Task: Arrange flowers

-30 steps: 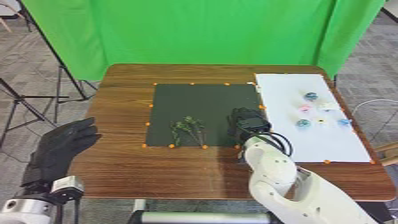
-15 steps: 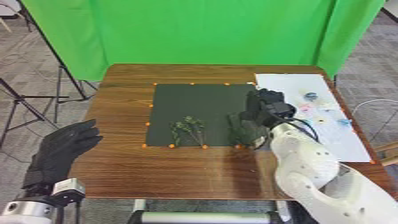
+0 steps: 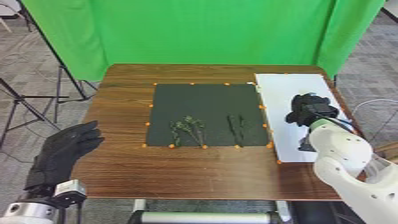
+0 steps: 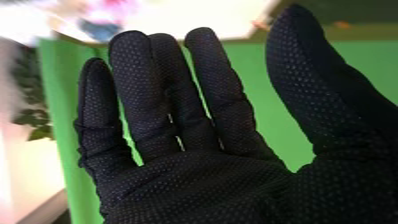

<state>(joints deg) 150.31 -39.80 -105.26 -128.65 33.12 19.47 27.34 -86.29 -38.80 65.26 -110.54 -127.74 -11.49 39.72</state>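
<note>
The pair of slim green stems (image 3: 236, 131) lies on the dark mat (image 3: 204, 100), to the right of the leafy sprigs (image 3: 188, 130) and apart from them. A second ago the right hand (image 3: 311, 109) was over that side of the mat; it has since moved right, over the white sheet (image 3: 282, 92) where the flowers are. That uncovers the stems and suggests the greenery step is done for now, with the work turning to the blooms, which still need to be brought across to the stems.

The pink flower (image 4: 111, 9) and the blue-grey flower (image 4: 99, 30) show beyond the fingertips in the right wrist view, apart from the fingers (image 4: 138, 85). In the head view the hand covers much of the flower group, so I cannot tell how near it is to each bloom. The fingers are straight, with narrow gaps between them, and the thumb (image 4: 298, 65) stands well away; nothing is clamped. Picking up one bloom would probably call for lowering the hand and closing it lightly, since a careless sweep could push its neighbours aside.

Farther out, the left hand (image 3: 64, 152) is held at the left side of the desk (image 3: 160, 175), away from the mat, its fingers extended and empty
</note>
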